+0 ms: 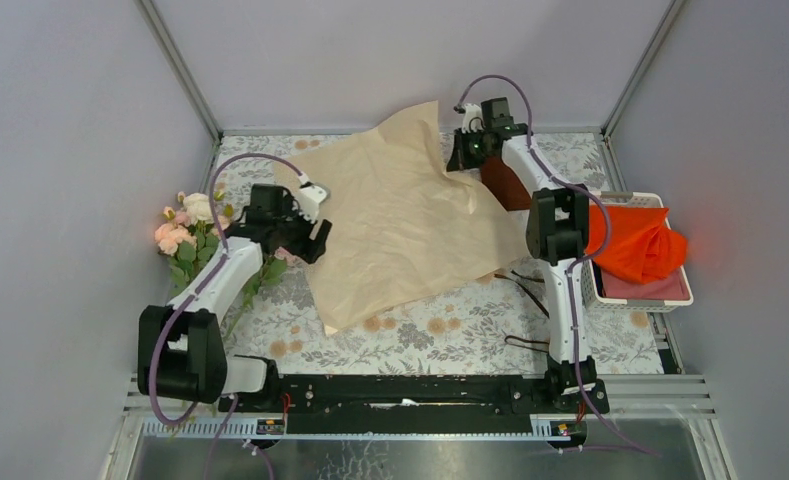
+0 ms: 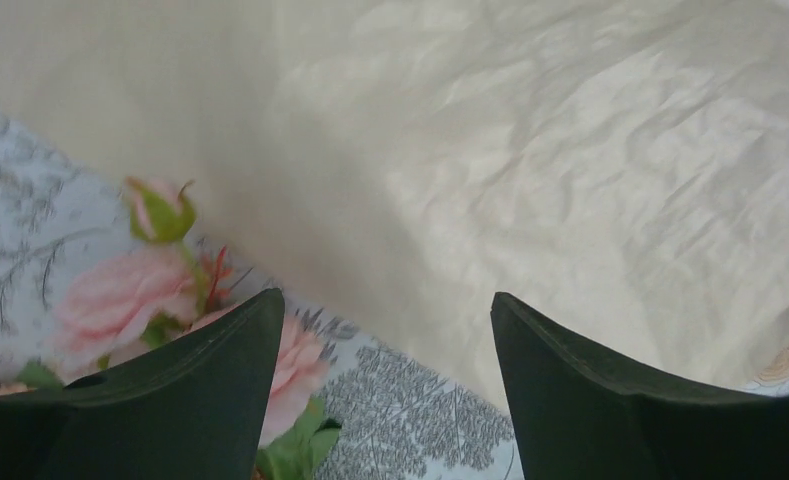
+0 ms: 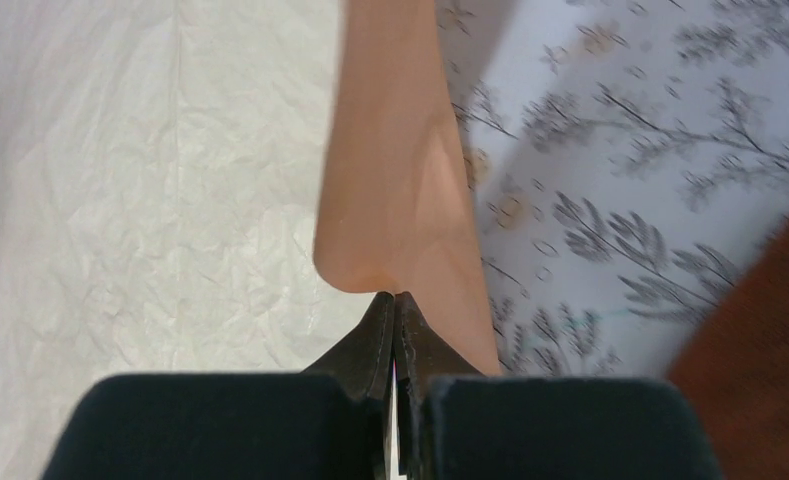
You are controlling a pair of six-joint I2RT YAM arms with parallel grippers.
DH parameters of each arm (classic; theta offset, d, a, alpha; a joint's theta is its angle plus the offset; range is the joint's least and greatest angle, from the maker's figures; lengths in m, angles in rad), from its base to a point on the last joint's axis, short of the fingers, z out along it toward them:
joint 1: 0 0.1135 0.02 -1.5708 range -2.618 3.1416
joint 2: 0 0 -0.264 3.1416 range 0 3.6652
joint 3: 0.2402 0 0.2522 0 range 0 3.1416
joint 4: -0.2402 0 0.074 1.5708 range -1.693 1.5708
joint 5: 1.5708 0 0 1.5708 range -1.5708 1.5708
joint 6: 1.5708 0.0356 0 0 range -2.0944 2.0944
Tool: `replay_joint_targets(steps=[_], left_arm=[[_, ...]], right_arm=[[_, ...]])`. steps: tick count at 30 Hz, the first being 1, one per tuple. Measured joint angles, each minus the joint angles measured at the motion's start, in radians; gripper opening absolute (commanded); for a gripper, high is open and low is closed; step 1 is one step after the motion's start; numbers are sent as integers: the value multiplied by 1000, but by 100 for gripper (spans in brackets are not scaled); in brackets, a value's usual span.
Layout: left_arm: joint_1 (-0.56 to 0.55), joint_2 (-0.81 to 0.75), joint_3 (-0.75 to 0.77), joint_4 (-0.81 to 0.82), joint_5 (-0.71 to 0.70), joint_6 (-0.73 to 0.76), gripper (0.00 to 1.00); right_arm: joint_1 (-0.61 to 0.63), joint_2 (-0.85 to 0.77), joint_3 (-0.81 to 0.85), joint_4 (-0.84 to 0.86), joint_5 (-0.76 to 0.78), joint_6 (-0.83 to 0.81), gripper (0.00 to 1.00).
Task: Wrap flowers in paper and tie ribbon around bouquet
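Left side: hovers with left gripper (image 2: 385,295) spread wide over paper (image 2: 530,150) edge, flowers (image 2: 120,290) just left. Far right: pinches paper corner tight in right gripper (image 3: 396,296).

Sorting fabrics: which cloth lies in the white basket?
The bright orange cloth; the dark brown folded cloth lies outside it, on the table.

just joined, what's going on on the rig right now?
The right gripper is shut on the far right edge of the paper, and the sheet looks lifted there. The left gripper is open and empty, hovering at the sheet's left edge. The flowers lie just left of the paper, not on it. Nothing is wrapped yet.
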Motion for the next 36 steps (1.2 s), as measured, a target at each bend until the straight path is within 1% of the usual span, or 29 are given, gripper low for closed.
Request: replay_joint_targets(steps=[2, 4, 5, 6, 8, 10, 11, 12, 15, 18, 21, 24, 27, 29, 30, 31, 32, 33, 34, 36], left_arm=[[-72, 18, -10, 43, -34, 22, 81], [-145, 60, -30, 93, -85, 52, 77], [-174, 86, -41, 112, -106, 65, 75], [-203, 115, -55, 126, -129, 78, 74], [-245, 159, -85, 140, -161, 98, 72], [-275, 181, -119, 145, -183, 112, 72], [-292, 181, -132, 155, -188, 121, 72], [-307, 173, -140, 174, -203, 126, 71], [-362, 164, -167, 214, -226, 144, 70], [-399, 158, -179, 237, -241, 156, 70], [-403, 152, -185, 242, -248, 159, 69], [-404, 147, -191, 247, -249, 162, 69], [-405, 137, -207, 264, -262, 170, 69], [-406, 130, -218, 276, -271, 174, 69], [-406, 128, -220, 278, -275, 177, 69], [-407, 127, -222, 279, -279, 181, 69], [-407, 126, -222, 280, -281, 182, 69], [-407, 126, -223, 281, -282, 182, 69], [-406, 124, -226, 283, -282, 183, 69], [-403, 119, -231, 286, -285, 187, 69]], right_arm=[[22, 6, 5, 28, 0, 16, 1], [37, 8, 6, 57, 1, 42, 7], [45, 10, 7, 69, 1, 57, 11], [50, 14, 10, 78, 3, 72, 18], [54, 24, 16, 90, 20, 97, 36], [51, 33, 16, 89, 53, 115, 43], [48, 39, 16, 87, 76, 122, 48], [43, 44, 15, 82, 93, 133, 51], [17, 51, 6, 78, 105, 178, 54], [-37, 51, -11, 77, 92, 227, 54], [-95, 59, -18, 76, 64, 256, 54], [-142, 79, -18, 75, 13, 273, 59], [-150, 88, -17, 77, -58, 282, 60], [-142, 86, -18, 77, -94, 283, 58], [-137, 82, -22, 77, -103, 283, 53], [-133, 76, -27, 77, -109, 285, 42], [-129, 66, -37, 77, -109, 287, 29], [-125, 52, -48, 77, -107, 294, 13], [-122, 41, -53, 79, -103, 294, 2], [-116, 12, -74, 94, -77, 313, 0]])
